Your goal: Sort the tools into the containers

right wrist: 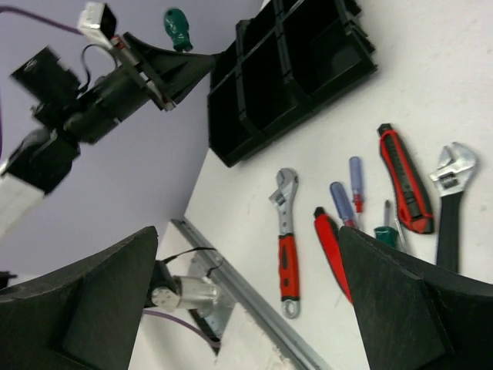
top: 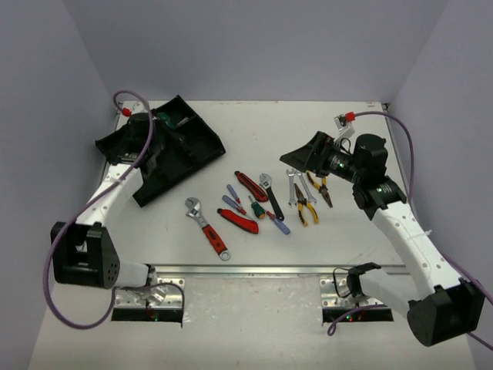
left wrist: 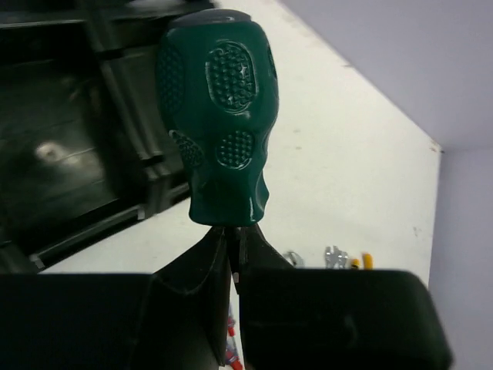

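Left tool [left wrist: 231, 250] pinching green screwdriver [left wrist: 219, 123] over the tray [top: 192, 150]; right tool [top: 296, 159] gaping wide, holding nothing.
Black divided tray is sitting skewed at the counter's far left; loose tools are lying mid-counter: red-handled wrench [top: 208, 229], red utility knives [top: 238, 220], yellow-handled pliers [top: 304, 206], silver spanners [top: 293, 185], blue screwdrivers [top: 233, 204]. Screwdriver's stubby glossy handle is showing dimpled grip patches. White counter [top: 154, 223]; pale lilac walls [top: 254, 46] are boxing it in.

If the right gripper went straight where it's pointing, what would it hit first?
Probably the black tray or the left arm over it, ahead of the open right gripper in its wrist view; depth is unclear.
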### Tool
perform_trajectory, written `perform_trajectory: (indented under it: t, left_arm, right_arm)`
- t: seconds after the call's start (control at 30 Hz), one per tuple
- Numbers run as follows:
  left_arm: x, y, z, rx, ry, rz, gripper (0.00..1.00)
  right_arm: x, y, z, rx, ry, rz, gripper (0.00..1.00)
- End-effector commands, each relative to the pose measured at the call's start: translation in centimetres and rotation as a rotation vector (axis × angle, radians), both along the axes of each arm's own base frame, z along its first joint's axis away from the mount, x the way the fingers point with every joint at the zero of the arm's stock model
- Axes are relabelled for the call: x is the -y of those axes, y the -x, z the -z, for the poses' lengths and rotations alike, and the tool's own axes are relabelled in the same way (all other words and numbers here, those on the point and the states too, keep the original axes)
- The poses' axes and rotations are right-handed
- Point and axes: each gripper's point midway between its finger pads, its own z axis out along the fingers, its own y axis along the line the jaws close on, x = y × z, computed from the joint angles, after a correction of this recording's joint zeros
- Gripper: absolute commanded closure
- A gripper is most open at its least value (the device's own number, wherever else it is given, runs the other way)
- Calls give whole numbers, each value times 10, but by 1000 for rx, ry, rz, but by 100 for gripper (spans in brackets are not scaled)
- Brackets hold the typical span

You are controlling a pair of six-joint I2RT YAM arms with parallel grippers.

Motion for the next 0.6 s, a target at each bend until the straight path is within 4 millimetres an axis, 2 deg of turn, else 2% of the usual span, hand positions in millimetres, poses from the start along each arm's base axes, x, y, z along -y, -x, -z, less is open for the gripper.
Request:
perform_trajectory:
  t: [0.0,0.07,0.1,0.17,0.23,0.33,0.4,0.57]
  left_arm:
    - [-81,-32,4,-103,32,-230,100]
    - [-106,-50,-7,-103,21,-289,100]
    - [-115,-56,-3,-120,34,-297,100]
    - [-139,-68,16,-180,82,-316,100]
    - [-167,-69,46,-252,109,-371,100]
    - [-181,-75,61,-283,166,-373,100]
    - [-187,-76,80,-332,178,-382,100]
    - [-193,-70,102,-381,193,-412,100]
  right_arm:
    - [16,4,-3,94,115,45,1]
    - [14,7,-1,96,116,26,1]
    - [13,8,1,95,117,16,1]
    - [12,9,9,80,124,0,1]
    - [11,9,20,56,131,-10,1]
    - [10,7,32,31,130,-19,1]
    - [9,3,41,13,124,-15,1]
    - [6,2,48,-2,126,-41,1]
